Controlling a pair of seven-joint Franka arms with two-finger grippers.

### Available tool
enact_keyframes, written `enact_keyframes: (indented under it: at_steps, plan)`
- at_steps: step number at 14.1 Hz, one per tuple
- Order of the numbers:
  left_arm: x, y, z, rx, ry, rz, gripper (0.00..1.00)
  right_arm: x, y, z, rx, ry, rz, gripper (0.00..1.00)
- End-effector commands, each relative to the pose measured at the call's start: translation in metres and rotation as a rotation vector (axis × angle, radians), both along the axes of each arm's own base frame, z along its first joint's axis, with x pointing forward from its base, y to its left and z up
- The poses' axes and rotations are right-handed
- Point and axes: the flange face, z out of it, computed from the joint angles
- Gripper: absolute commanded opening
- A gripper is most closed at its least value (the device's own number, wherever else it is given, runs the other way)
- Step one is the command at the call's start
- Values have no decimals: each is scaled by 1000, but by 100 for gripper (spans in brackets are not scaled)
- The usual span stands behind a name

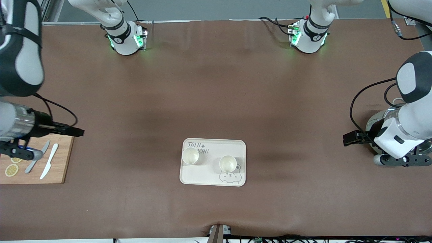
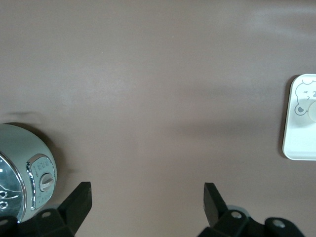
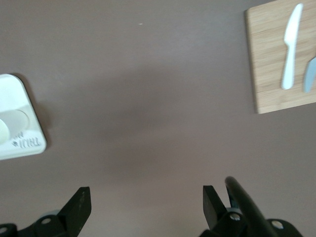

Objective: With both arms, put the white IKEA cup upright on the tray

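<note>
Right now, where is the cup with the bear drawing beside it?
In the front view, that cup stands upright on the tray, just above the bear drawing, toward the left arm's end from the second cup.

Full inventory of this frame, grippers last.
cream rectangular tray: 1, near the table's middle, toward the front camera.
white cups: 2, upright on the tray; second by the bear drawing.
bamboo cutting board: 1, at the right arm's end.
white plastic knife: 1, on the board.
grey knife: 1, beside the white one.
lemon slices: 2, yellow, on the board.
pale green round appliance: 1, at the left arm's end.
left gripper: black, open, empty, by the appliance.
right gripper: black, open, empty, by the board.
</note>
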Motion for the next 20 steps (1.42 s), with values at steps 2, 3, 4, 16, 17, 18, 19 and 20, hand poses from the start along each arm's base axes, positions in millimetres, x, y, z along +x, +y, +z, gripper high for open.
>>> enact_keyframes:
  at_steps: [2,3,4,16,17,18,19,20]
  plan:
    - [-6,1,12,-20,-19,9,100,-26,-19,33,-20,-18,91,100]
    - [-6,2,13,-21,-21,9,100,-35,-22,38,-18,-22,94,100]
    - [-6,3,14,-22,-24,9,100,-43,-24,45,-17,-30,91,100]
    - [-9,20,31,-19,-55,-40,100,-121,-24,76,-43,-128,203,100]
    - [-8,19,31,-16,-59,-68,100,-117,-20,79,-54,-138,211,100]
    - [-8,21,30,-19,-58,-72,100,-114,-20,93,-60,-164,213,100]
    - [-8,24,31,-22,-59,-67,100,-104,-17,98,-65,-166,217,100]
    - [-7,24,29,-22,-58,-67,100,-101,-17,105,-68,-165,219,100]
